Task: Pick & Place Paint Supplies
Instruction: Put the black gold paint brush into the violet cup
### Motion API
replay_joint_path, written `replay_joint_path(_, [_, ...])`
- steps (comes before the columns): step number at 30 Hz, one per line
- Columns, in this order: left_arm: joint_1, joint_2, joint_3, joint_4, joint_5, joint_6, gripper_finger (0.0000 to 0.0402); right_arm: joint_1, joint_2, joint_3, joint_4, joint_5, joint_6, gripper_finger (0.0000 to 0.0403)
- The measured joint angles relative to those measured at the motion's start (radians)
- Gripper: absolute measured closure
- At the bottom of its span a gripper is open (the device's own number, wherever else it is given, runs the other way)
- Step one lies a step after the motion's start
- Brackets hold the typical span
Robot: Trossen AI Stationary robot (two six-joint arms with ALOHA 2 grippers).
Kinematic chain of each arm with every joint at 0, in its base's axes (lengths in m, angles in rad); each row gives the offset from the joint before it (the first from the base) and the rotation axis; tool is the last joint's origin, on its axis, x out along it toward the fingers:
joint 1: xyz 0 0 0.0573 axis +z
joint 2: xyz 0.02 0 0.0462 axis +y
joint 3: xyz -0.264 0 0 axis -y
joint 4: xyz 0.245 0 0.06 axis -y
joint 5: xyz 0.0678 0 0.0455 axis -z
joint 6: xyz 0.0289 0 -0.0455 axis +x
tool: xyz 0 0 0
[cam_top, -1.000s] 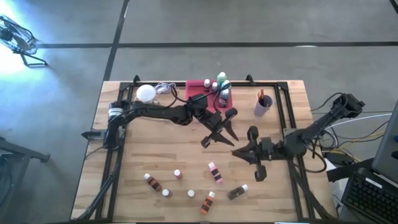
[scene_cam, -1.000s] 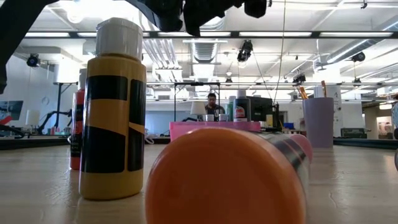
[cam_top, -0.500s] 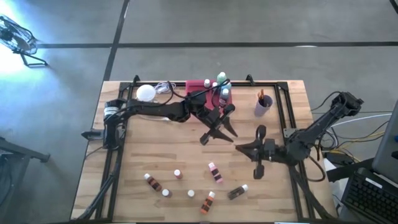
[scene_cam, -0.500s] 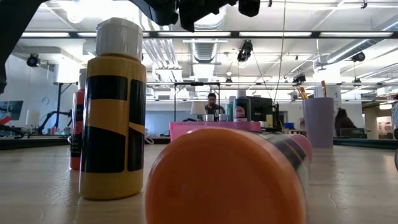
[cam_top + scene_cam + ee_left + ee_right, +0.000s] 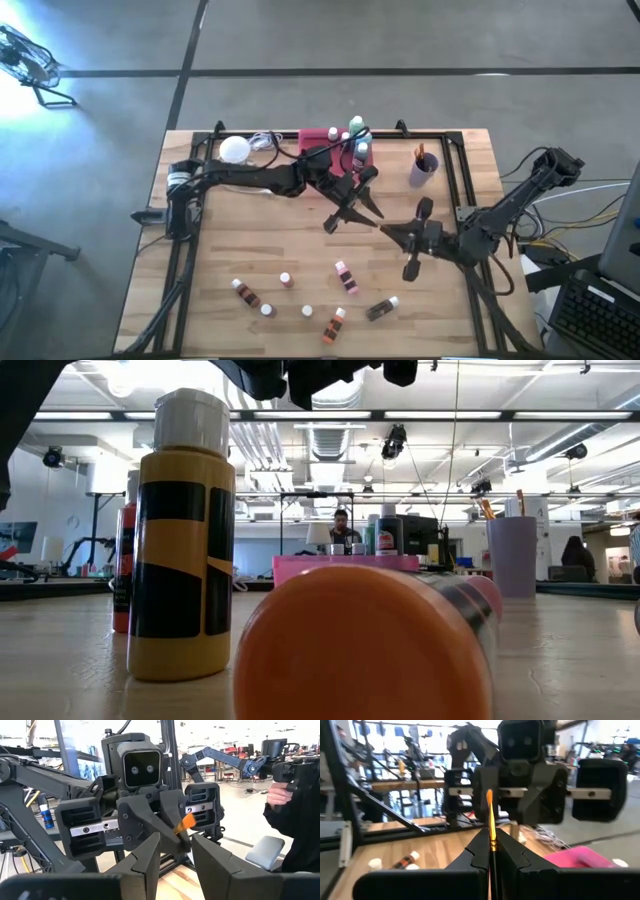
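Holding a paintbrush (image 5: 490,815) clamped between my right gripper's (image 5: 388,231) closed fingers, bristle end forward, I face the left gripper (image 5: 352,212) head-on above the table's middle. Its fingers stand partly apart, empty, just beside the brush tip. I judge the brush's long axis slants across toward the left gripper's right finger.

The floor (image 5: 400,40) around the table is grey concrete, crossed by dark seam lines; a fan on a stand (image 5: 25,60) sits at one corner in a patch of bright bluish light; a keyboard (image 5: 600,320) lies off the table's right side; across the room, long ceiling light strips (image 5: 560,415) run above ducts and beams; a person (image 5: 342,525) sits far back behind desks; a sleeve and hand (image 5: 285,800) show near a grey chair seat (image 5: 267,852).
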State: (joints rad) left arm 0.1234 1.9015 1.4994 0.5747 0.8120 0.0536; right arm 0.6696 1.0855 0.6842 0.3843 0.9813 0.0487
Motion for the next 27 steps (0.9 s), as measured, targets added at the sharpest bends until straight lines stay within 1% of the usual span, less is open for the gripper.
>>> replay_joint_path(5, [-0.001,0.000,0.002,0.000,0.000,0.000,0.0284,0.000,0.000,0.000,-0.049,0.042,0.043,0.0392])
replay_joint_path(13, [-0.011,0.000,0.005,0.001,-0.004,0.011,0.0284,-0.009,0.000,0.000,-0.052,0.043,0.040,0.0392])
replay_joint_path(19, [-0.030,0.000,0.005,0.000,-0.078,0.049,0.0284,-0.029,0.000,0.000,-0.052,0.043,0.038,0.0392])
replay_joint_path(24, [-0.032,0.000,0.004,-0.002,-0.081,0.057,0.0285,-0.029,0.000,0.000,-0.052,0.043,0.038,0.0393])
replay_joint_path(27, [-0.032,0.000,0.003,-0.008,-0.093,0.058,0.0292,-0.029,0.000,0.000,-0.052,0.042,0.038,0.0392])
